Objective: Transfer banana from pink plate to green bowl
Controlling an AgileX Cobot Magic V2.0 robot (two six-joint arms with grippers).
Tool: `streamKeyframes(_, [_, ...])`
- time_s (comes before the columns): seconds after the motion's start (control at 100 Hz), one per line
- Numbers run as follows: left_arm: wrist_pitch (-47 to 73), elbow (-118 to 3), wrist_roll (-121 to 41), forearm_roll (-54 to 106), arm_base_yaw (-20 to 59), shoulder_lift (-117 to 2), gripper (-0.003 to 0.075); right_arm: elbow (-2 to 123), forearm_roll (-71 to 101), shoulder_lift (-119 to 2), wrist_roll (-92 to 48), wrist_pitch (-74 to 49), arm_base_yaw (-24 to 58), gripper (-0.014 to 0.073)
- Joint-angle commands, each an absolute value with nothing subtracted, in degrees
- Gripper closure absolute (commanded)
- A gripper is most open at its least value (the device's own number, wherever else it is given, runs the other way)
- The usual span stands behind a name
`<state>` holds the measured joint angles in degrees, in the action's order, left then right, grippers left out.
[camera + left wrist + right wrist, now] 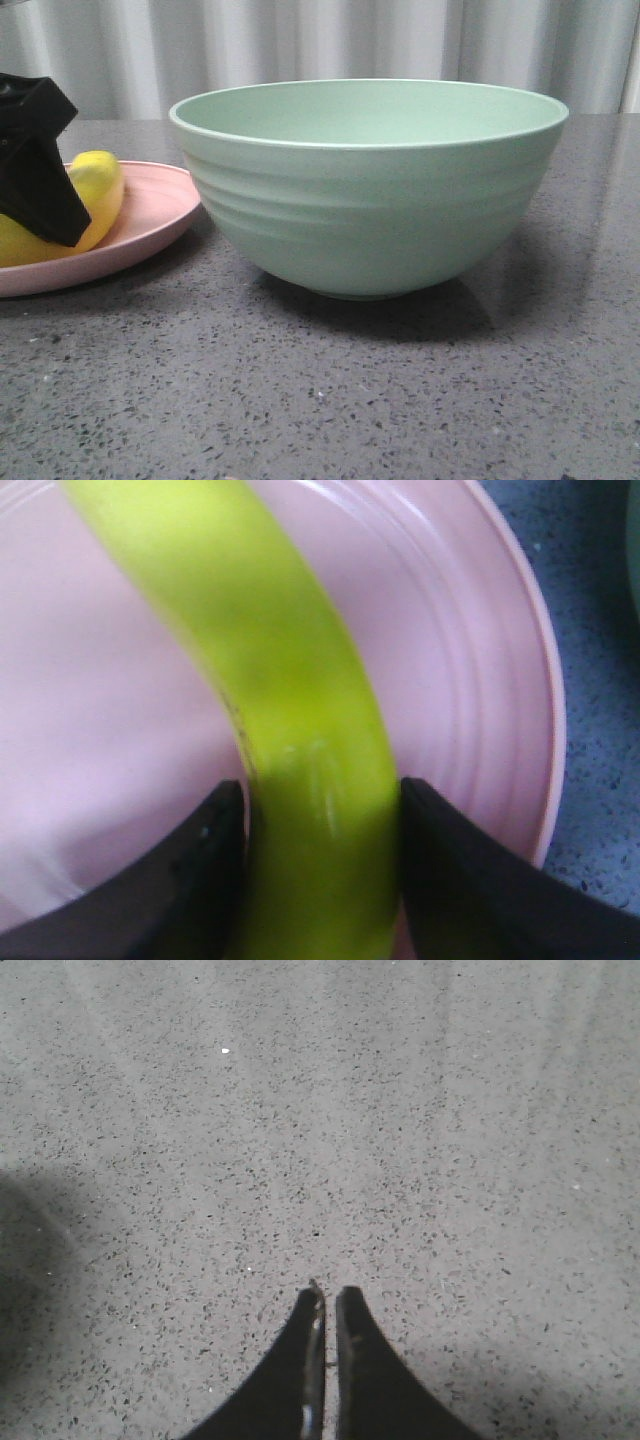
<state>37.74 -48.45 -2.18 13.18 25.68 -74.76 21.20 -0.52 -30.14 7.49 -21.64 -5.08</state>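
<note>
The yellow banana [97, 190] lies on the pink plate [150, 215] at the left of the front view. My left gripper [45, 200] is down on it, black fingers on both sides. In the left wrist view the banana [290, 680] runs across the pink plate [460, 680] and my left gripper [322, 810] is shut on it, both fingers touching its sides. The green bowl [370, 190] stands empty in the middle, just right of the plate. My right gripper [329, 1295] is shut and empty over bare table.
The dark grey speckled tabletop [330, 400] stretches in front of the bowl and plate. A pale curtain [350, 40] hangs behind the table. The right wrist view holds only speckled tabletop [320, 1120].
</note>
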Motion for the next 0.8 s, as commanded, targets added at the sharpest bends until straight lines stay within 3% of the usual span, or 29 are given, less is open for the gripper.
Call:
streamKeyframes(0.0, [35.3, -50.2, -2.3, 14.0, 26.2, -73.6, 0.0557, 23.3, -0.6, -30.6, 7.1, -18.0, -5.3, 0.0657])
streamKeyframes(0.11, [35.0, -50.5, -2.9, 14.0, 26.2, -73.6, 0.0638, 23.3, -0.6, -30.6, 7.1, -20.0, -4.4, 0.0657])
streamKeyframes(0.43, [38.3, -57.1, -7.0, 18.1, 26.2, -70.7, 0.0640, 35.2, -0.6, -34.9, 5.8, -35.4, 2.7, 0.0643])
streamKeyframes(0.5, [39.0, -58.6, -7.0, 18.6, 26.6, -69.2, 0.0640, 39.4, -0.4, -37.8, 5.8, -39.2, 4.9, 0.0584])
streamKeyframes(0.69, [39.3, -62.0, -7.1, 18.7, 31.6, -65.6, 0.0639, 48.9, 4.1, -45.1, 5.8, -40.6, 11.0, 0.0313])
streamKeyframes(0.79, [39.5, -63.5, -7.1, 19.3, 35.7, -65.6, 0.0639, 52.8, 8.2, -48.7, 5.8, -39.9, 14.0, 0.0270])
